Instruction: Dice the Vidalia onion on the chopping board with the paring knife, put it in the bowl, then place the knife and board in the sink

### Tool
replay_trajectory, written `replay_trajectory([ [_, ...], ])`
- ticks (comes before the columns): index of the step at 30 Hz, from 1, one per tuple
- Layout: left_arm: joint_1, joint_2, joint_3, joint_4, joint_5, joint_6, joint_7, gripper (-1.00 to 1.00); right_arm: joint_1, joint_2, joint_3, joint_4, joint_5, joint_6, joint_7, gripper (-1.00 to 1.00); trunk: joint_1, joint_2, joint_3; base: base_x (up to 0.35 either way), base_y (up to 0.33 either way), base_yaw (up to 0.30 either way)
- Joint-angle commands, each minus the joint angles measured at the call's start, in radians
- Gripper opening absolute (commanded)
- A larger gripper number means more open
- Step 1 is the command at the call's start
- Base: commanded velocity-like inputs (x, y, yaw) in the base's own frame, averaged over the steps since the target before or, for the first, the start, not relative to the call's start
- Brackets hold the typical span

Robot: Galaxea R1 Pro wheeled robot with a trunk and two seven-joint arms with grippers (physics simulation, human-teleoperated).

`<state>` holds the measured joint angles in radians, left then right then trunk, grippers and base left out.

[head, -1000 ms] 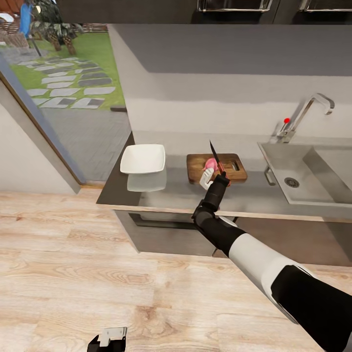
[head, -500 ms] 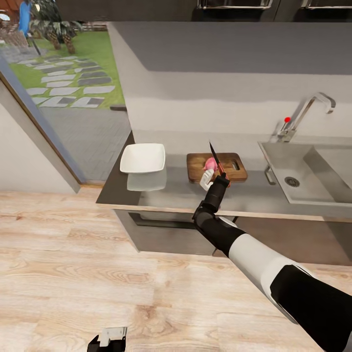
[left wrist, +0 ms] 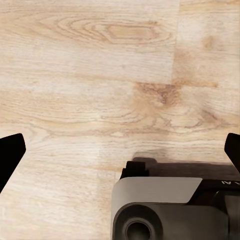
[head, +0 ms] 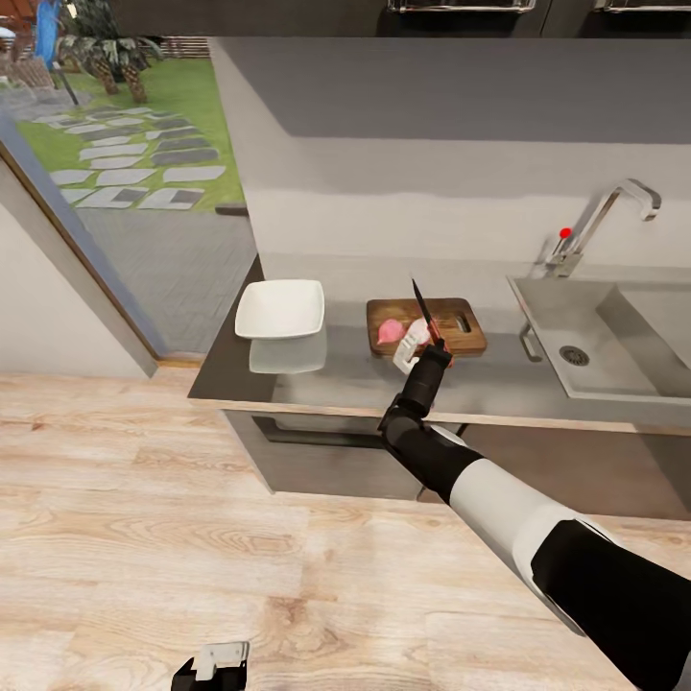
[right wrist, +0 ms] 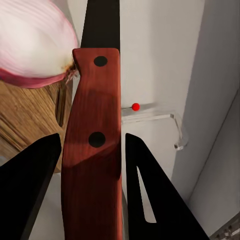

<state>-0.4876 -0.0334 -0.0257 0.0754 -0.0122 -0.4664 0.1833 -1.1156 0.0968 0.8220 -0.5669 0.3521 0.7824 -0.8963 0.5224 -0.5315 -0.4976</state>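
The bowl (head: 280,309) sat empty on the countertop (head: 336,379). The onion (head: 391,331) lay cut in half on the chopping board (head: 451,326), one half further left, away from the knife (head: 422,305) clenched in the right gripper (head: 425,347); the left gripper (left wrist: 120,155) hung released.

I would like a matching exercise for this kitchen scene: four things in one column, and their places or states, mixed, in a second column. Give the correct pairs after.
Things:
1. Vidalia onion
2. paring knife
3. bowl
4. left gripper

Places or states:
A. low over the wooden floor, open
B. on the countertop, left of the chopping board
C. held in the right gripper, blade pointing up
D. lying on the chopping board

Pairs: 1-D, 2-C, 3-B, 4-A
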Motion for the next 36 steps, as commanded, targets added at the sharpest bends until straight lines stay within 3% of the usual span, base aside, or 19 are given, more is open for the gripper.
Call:
replay_trajectory([
  [1,-0.002,0.000,-0.003,0.004,-0.002,-0.006,0.005,1.00,-0.001,0.000,0.003,0.001,0.001,0.004,-0.003,-1.00,0.000,-0.001,-0.001,0.000,0.000,0.000],
  [7,-0.002,0.000,-0.003,0.004,-0.002,-0.007,0.005,1.00,-0.001,-0.017,-0.001,-0.009,0.005,0.004,-0.006,-1.00,0.000,-0.001,-0.001,0.000,0.000,0.000],
  [9,-0.002,0.000,-0.003,0.004,-0.002,-0.007,0.005,1.00,-0.001,-0.038,-0.005,-0.020,0.007,0.004,-0.009,-1.00,0.000,-0.001,-0.001,0.000,0.000,0.000],
  [12,-0.002,-0.001,-0.003,0.004,-0.002,-0.006,0.005,1.00,-0.001,-0.046,-0.010,-0.035,0.007,0.004,-0.010,-1.00,0.000,-0.001,-0.001,0.000,0.000,0.000],
  [15,-0.002,-0.002,-0.003,0.004,-0.002,-0.006,0.005,1.00,-0.001,-0.068,-0.024,-0.121,0.006,0.006,-0.008,-1.00,0.000,-0.001,-0.001,0.000,0.000,0.000],
  [18,-0.002,-0.002,-0.003,0.004,-0.002,-0.007,0.005,1.00,-0.001,-0.092,-0.141,-0.272,0.004,0.006,-0.005,-1.00,0.000,-0.001,-0.001,0.000,0.000,0.000],
  [20,-0.002,-0.002,-0.003,0.004,-0.002,-0.007,0.005,1.00,-0.001,-0.097,-0.244,-0.356,0.002,0.006,0.000,-1.00,0.000,-0.001,-0.001,0.000,0.000,0.000],
  [22,-0.002,-0.002,-0.003,0.004,-0.002,-0.007,0.005,1.00,-0.001,-0.097,-0.323,-0.403,0.001,0.005,0.026,-1.00,0.000,-0.001,-0.001,0.000,0.000,0.000],
  [25,-0.002,-0.002,-0.003,0.004,-0.002,-0.006,0.005,1.00,-0.001,-0.094,-0.369,-0.425,0.001,-0.012,0.069,-1.00,0.000,-0.001,-0.001,0.000,0.000,0.000],
  [28,-0.002,-0.002,-0.003,0.004,-0.002,-0.006,0.006,1.00,-0.001,-0.092,-0.383,-0.431,-0.001,-0.062,0.087,-1.00,0.000,-0.001,-0.001,0.000,0.000,0.000],
  [29,-0.002,-0.002,-0.003,0.004,-0.002,-0.006,0.006,1.00,-0.001,-0.090,-0.390,-0.430,-0.018,-0.128,0.094,-1.00,0.000,-0.001,-0.001,0.000,0.000,0.000],
  [31,-0.002,-0.005,-0.003,0.004,-0.002,-0.006,0.006,1.00,-0.001,-0.090,-0.392,-0.426,-0.056,-0.171,0.097,-1.00,0.000,-0.001,-0.001,0.000,0.000,0.000],
  [36,-0.002,-0.010,-0.003,0.004,-0.002,-0.006,0.007,1.00,-0.001,-0.093,-0.392,-0.411,-0.261,-0.259,0.099,-1.00,0.000,-0.001,-0.001,0.000,0.000,0.000],
])
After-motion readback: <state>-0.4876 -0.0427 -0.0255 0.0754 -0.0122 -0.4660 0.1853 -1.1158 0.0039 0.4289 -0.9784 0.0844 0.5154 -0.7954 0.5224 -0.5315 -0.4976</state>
